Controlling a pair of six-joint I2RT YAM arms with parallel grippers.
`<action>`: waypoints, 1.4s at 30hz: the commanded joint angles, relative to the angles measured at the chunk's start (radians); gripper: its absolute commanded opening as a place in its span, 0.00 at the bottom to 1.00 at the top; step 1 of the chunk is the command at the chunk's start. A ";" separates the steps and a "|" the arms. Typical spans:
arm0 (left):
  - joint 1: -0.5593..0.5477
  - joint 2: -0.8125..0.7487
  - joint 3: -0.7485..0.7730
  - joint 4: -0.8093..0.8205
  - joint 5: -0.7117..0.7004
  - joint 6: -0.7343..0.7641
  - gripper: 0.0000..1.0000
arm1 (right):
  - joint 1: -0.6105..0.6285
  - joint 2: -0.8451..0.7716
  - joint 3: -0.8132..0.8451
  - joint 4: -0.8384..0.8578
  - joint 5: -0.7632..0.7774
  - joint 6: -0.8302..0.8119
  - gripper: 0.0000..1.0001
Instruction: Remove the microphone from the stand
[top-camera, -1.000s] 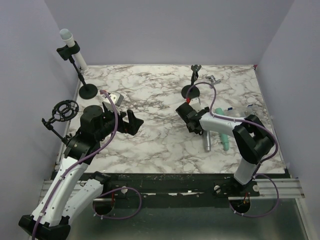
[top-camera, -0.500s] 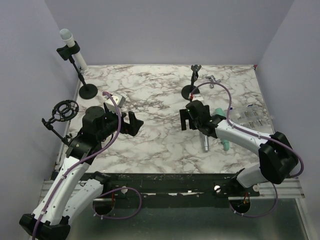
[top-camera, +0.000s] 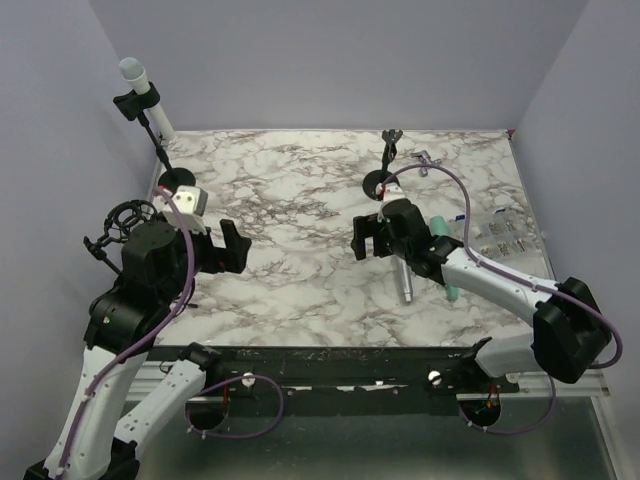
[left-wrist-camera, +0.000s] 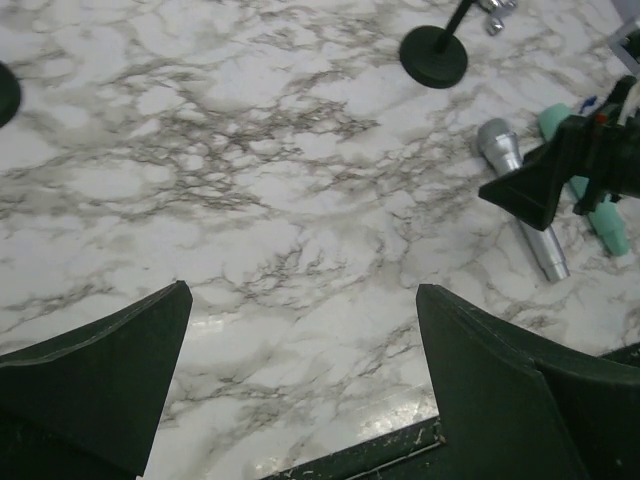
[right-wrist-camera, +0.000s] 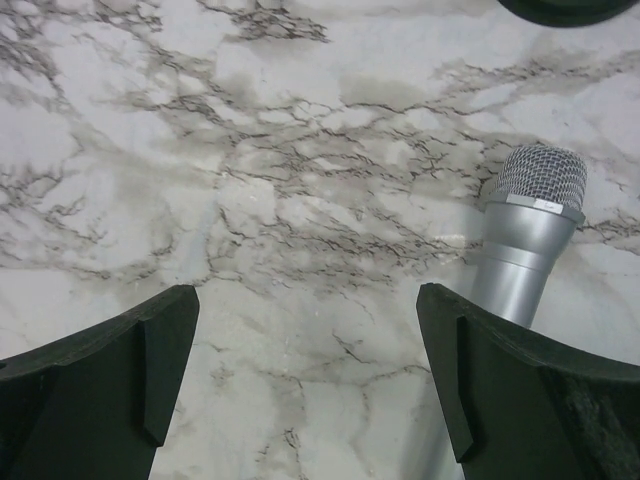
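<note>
Overhead, I see the silver metal microphone (top-camera: 406, 285) lying flat on the white marble table (top-camera: 300, 290), off the small black round-based stand (top-camera: 383, 180) behind it. The right gripper (top-camera: 364, 240) is just left of its head and the left gripper (top-camera: 230, 247) is well apart, both spread and holding nothing. My left wrist camera shows the left gripper (left-wrist-camera: 300, 295) gaping over bare marble, with the microphone (left-wrist-camera: 525, 205) far to the right. The right wrist camera shows the right gripper (right-wrist-camera: 305, 295) equally wide, the microphone (right-wrist-camera: 530, 235) just beside its right finger.
</note>
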 joint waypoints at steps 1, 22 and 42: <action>-0.003 0.018 0.182 -0.235 -0.316 -0.008 0.99 | 0.001 -0.050 -0.024 0.079 -0.102 -0.016 1.00; 0.386 0.174 0.414 -0.291 -0.827 -0.191 0.99 | 0.001 -0.147 -0.145 0.189 -0.173 0.014 1.00; 0.752 0.131 0.216 -0.194 -0.638 -0.642 0.99 | 0.001 -0.194 -0.191 0.231 -0.208 0.027 1.00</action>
